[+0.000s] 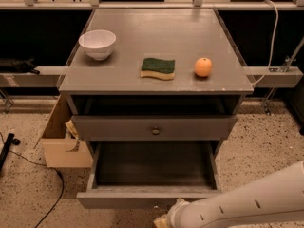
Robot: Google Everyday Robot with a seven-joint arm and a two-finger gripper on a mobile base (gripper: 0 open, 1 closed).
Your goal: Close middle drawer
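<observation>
The middle drawer (pixel 147 197) of the grey cabinet (pixel 156 87) stands pulled far out, and its deep grey box is empty inside. Above it sits the upper drawer front (pixel 118 127) with a round metal knob (pixel 155 130). My gripper (pixel 164 220) is at the bottom edge of the camera view, just in front of and below the centre of the middle drawer's front, on the end of the white arm (pixel 247 205) that reaches in from the lower right. Most of the gripper is cut off by the picture's edge.
On the cabinet top lie a white bowl (pixel 97 43), a green and yellow sponge (pixel 157 68) and an orange (pixel 203 67). An open cardboard box (pixel 61 141) stands against the cabinet's left side. A black cable (pixel 52 194) runs over the speckled floor at the left.
</observation>
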